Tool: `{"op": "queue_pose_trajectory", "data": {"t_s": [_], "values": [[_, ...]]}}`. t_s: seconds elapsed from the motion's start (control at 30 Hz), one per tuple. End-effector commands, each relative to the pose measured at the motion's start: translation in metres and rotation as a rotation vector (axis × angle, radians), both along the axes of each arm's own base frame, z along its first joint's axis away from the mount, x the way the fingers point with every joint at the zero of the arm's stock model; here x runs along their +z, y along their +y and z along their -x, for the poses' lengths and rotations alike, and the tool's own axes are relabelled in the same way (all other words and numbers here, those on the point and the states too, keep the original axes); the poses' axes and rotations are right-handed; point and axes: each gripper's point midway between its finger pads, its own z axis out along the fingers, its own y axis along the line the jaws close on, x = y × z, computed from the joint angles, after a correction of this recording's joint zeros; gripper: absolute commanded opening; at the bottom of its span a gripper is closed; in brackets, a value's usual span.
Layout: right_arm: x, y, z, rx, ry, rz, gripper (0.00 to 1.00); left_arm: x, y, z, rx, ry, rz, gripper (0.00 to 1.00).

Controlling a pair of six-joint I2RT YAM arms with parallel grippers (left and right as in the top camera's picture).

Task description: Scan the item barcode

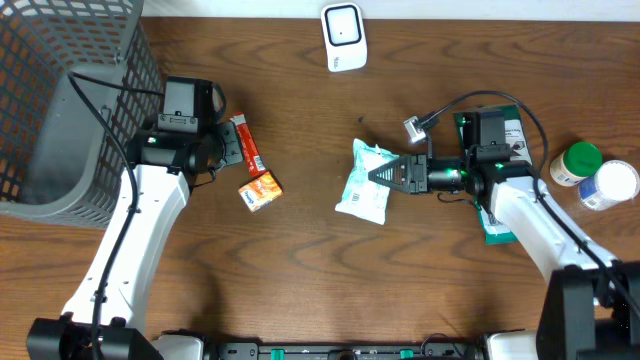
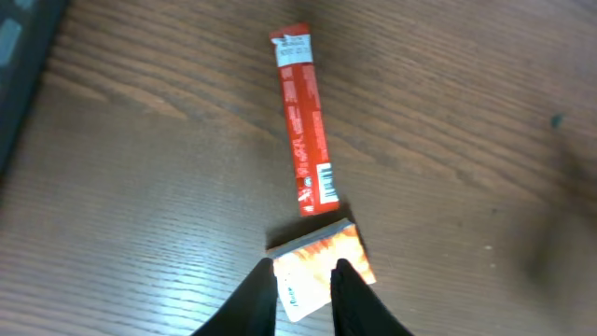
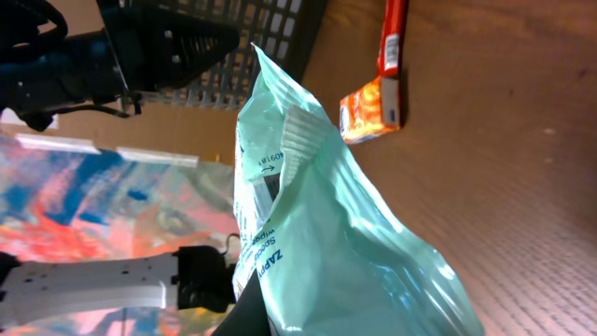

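With right gripper [image 1: 383,172] clenched on the green pouch [image 1: 360,188] and left gripper [image 2: 304,273] slightly parted, empty, tilt the pouch's printed side squarely toward the far scanner [image 1: 343,37].

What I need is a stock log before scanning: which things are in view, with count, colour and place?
pale green plastic bag: 1, pale green, table centre
white boxy barcode scanner: 1, white, far edge, centre
red stick-shaped sachet: 1, red, left of centre
small orange carton: 1, orange and white, by the sachet's near end
grey mesh basket: 1, grey, far-left corner
flat green packet: 1, green, under the right arm
green-lidded white bottle: 1, right edge
white-lidded blue bottle: 1, beside it
brown wooden table: 1, brown
left gripper: 1, black, jaws slightly apart over the carton
right gripper: 1, black, shut on the bag
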Motion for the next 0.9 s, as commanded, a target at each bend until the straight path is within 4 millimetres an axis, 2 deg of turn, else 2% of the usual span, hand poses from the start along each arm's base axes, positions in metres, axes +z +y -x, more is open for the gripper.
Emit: {"op": "queue_pose_trajectory", "data": {"t_s": [0.0,0.07,0.13,0.3,0.43,0.53,0.57,0.63,0.7,0.77,0.87], "values": [[0.007,0.000,0.000,-0.009,-0.050,0.026,0.01,0.003,0.006,-0.001,0.013,-0.010,-0.027,0.32],[0.006,-0.001,0.002,-0.009,-0.041,0.028,0.01,0.003,0.007,-0.001,0.016,-0.010,-0.031,0.46],[0.005,-0.001,0.003,-0.008,-0.032,0.029,0.01,0.003,0.010,-0.001,0.025,-0.011,-0.046,0.55],[0.003,-0.002,0.004,-0.012,-0.025,0.041,0.01,0.004,0.021,-0.002,0.094,-0.016,-0.060,0.59],[-0.021,-0.029,-0.005,-0.157,-0.024,0.346,0.01,0.005,0.037,-0.001,0.198,-0.010,-0.026,0.61],[0.002,-0.040,-0.003,-0.167,-0.094,0.456,0.01,0.004,0.048,0.000,0.231,-0.004,-0.026,0.63],[0.011,-0.047,-0.004,-0.192,-0.099,0.502,0.01,0.004,0.051,0.000,0.241,-0.002,-0.026,0.73],[0.023,-0.066,-0.005,-0.249,-0.101,0.621,0.01,0.004,0.057,0.001,0.257,-0.001,-0.026,0.73],[0.039,-0.094,-0.003,-0.306,-0.111,0.821,0.01,0.004,0.064,0.001,0.278,0.001,-0.026,0.74],[0.054,-0.107,0.000,-0.327,-0.127,0.927,0.01,0.004,0.070,0.001,0.293,0.000,-0.026,0.74],[0.086,-0.120,-0.002,-0.380,-0.209,1.068,0.01,0.004,0.082,0.002,0.332,0.000,-0.024,0.74]]}}
